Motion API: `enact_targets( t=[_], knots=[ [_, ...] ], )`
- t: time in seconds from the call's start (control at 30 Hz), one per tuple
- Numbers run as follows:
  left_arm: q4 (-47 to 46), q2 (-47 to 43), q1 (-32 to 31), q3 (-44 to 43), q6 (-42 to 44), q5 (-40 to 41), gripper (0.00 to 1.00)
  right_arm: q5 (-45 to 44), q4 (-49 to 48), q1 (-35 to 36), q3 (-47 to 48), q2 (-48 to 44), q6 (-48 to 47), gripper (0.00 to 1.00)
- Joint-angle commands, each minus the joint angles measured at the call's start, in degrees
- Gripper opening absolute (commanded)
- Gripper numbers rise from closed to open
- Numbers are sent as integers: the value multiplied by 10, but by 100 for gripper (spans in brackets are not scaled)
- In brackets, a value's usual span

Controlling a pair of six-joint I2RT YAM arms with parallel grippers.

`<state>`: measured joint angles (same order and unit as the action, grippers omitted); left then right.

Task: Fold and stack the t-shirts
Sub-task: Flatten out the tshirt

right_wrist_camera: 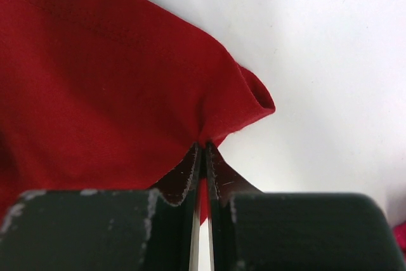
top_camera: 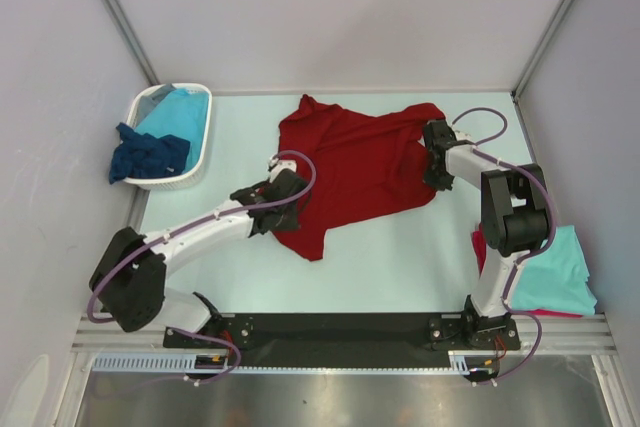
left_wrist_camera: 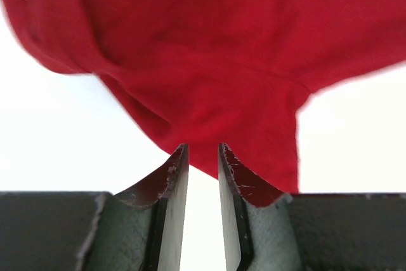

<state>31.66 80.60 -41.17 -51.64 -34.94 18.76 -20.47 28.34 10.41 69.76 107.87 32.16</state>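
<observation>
Right fingers (right_wrist_camera: 195, 166): pinched together on an edge of the dark red t-shirt (top_camera: 350, 172), cloth puckering at the tips. Left fingers (left_wrist_camera: 176, 172): apart, nothing between them, shirt edge just beyond. Shirt: spread but rumpled, mid table (top_camera: 400, 257). Handling note: the left side likely needs to close on its edge first; then draw both edges taut and level so the fold lands flat. White basket (top_camera: 204, 137): far left, holding turquoise and navy shirts.

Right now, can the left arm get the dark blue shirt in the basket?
Probably yes. The left gripper sits open at the edge of the dark red t-shirt, and only bare table separates it from the navy t-shirt draped over the white basket.
</observation>
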Motion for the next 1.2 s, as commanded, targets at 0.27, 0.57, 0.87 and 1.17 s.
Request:
enact_targets(
  t=[0.27, 0.57, 0.87, 1.17],
  knots=[
    [10, -33, -63, 45, -70, -13, 31, -18, 15, 2, -9, -11, 3, 8],
    [3, -10, -48, 65, -89, -14, 32, -17, 13, 3, -12, -8, 0, 9],
    [-19, 36, -30, 66, -82, -34, 32, -12, 9, 0, -14, -8, -1, 9],
    [-28, 78, -9, 39, -62, -41, 8, -11, 9, 0, -14, -12, -1, 9]
  ],
)
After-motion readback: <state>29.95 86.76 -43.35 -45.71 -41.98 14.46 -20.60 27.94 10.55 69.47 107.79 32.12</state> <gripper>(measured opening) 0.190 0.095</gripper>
